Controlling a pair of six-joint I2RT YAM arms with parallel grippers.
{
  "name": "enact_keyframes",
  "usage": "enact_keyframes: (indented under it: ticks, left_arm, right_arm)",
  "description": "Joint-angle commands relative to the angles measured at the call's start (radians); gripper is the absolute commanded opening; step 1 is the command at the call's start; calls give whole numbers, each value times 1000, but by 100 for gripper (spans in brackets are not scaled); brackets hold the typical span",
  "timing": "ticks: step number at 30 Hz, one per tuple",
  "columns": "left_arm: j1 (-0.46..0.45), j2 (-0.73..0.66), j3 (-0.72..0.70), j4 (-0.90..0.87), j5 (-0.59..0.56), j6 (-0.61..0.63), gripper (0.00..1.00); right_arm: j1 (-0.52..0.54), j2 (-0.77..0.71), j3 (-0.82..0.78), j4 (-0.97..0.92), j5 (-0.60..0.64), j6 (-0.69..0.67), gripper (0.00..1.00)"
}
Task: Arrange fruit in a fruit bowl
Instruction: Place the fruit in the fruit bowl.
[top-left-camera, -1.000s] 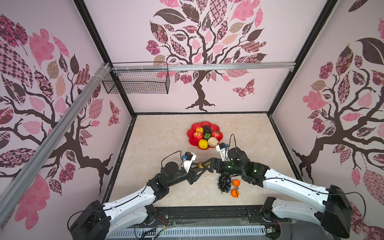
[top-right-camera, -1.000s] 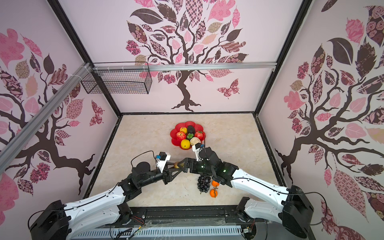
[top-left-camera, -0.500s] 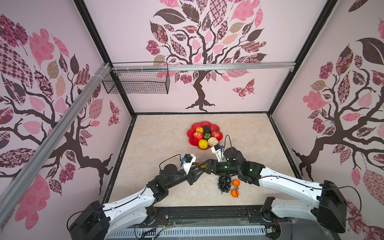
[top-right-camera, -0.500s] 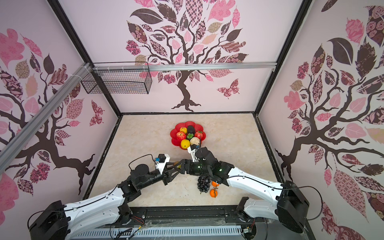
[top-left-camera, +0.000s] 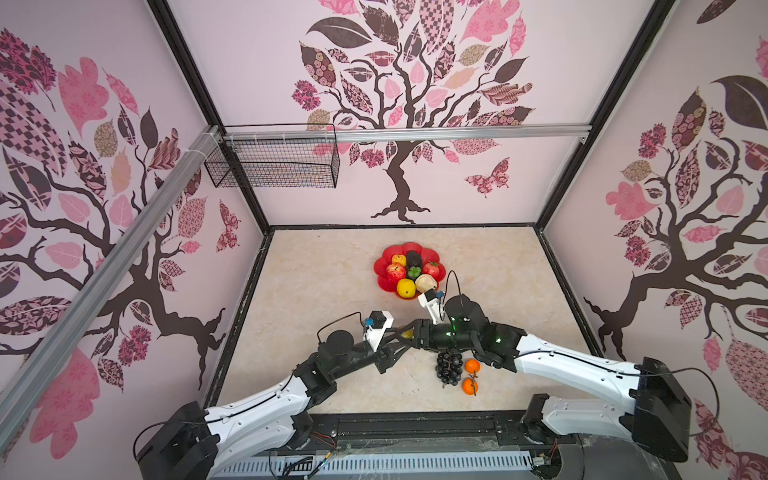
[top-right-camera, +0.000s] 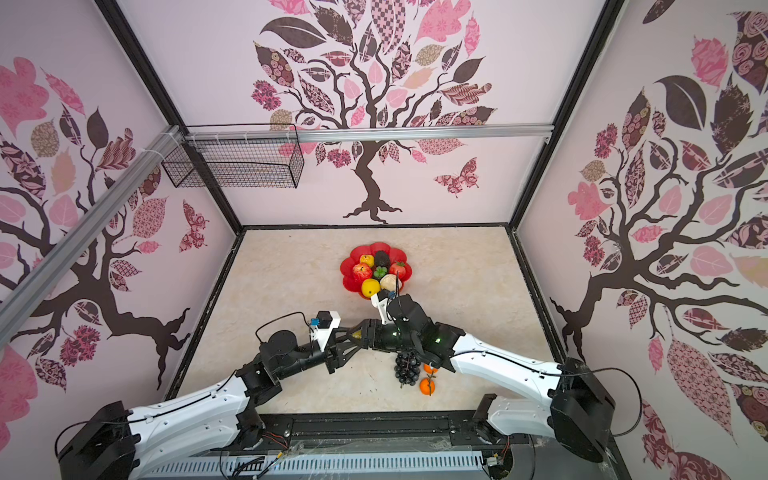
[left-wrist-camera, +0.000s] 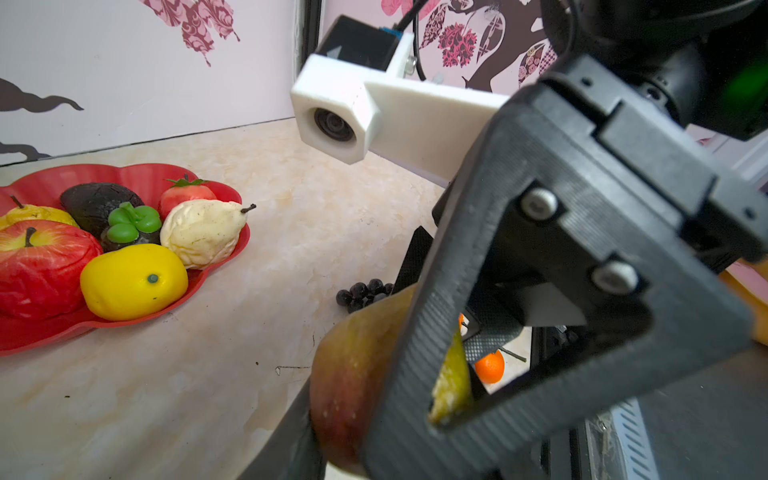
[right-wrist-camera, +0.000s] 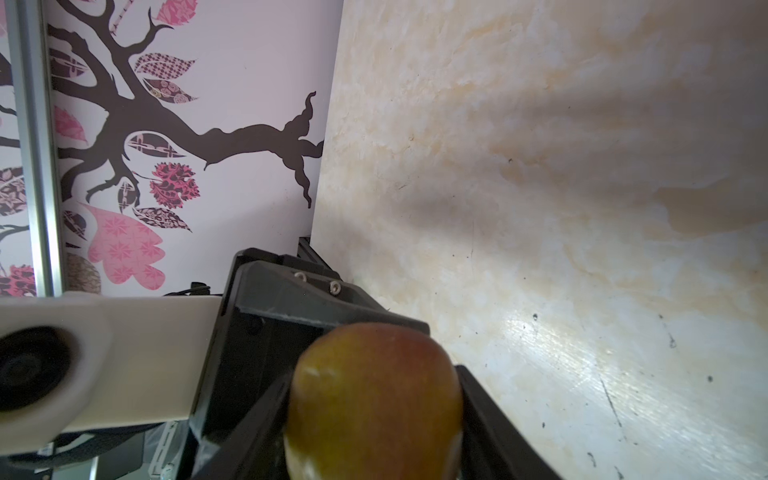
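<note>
Yellow-red pear (left-wrist-camera: 357, 374) mostly hidden, gripped by left claw (top-right-camera: 358, 332), perhaps right claw (right-wrist-camera: 374, 374)

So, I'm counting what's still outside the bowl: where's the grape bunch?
In both top views the grape bunch lies on the tabletop near the front edge, below the right arm, the two oranges right beside it.

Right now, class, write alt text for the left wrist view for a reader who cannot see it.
A yellow-red fruit fills the foreground between black gripper fingers. Beyond it a red scalloped fruit bowl on the pale table holds seven fruits; dark grapes and an orange lie loose nearby.
</note>
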Motion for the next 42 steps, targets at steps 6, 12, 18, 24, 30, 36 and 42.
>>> enact_keyframes:
  ticks: [6, 12, 18, 24, 30, 36, 42]
  left_arm:
    - [-3, -26, 4, -67, -15, 0, 56]
    - [-3, -66, 34, -186, -79, -17, 77]
    - [2, -214, -2, -300, -467, -63, 93]
    - [124, -279, 19, -510, -673, -190, 95]
    - [144, -291, 25, -543, -677, -208, 95]
    - [146, -284, 28, -546, -679, -208, 96]
    - [146, -284, 28, -544, -673, -204, 96]
  right_arm:
    - [5, -10, 53, -48, 48, -38, 52]
    - [-3, -14, 135, -200, 228, -190, 53]
    - [-200, 48, 225, -278, 247, -379, 53]
    - [-247, 225, 392, -322, 361, -558, 53]
    - [-312, 420, 526, -298, 407, -639, 53]
    - [-372, 658, 764, -365, 440, -723, 53]
    - [-421, 853, 988, -432, 468, -806, 54]
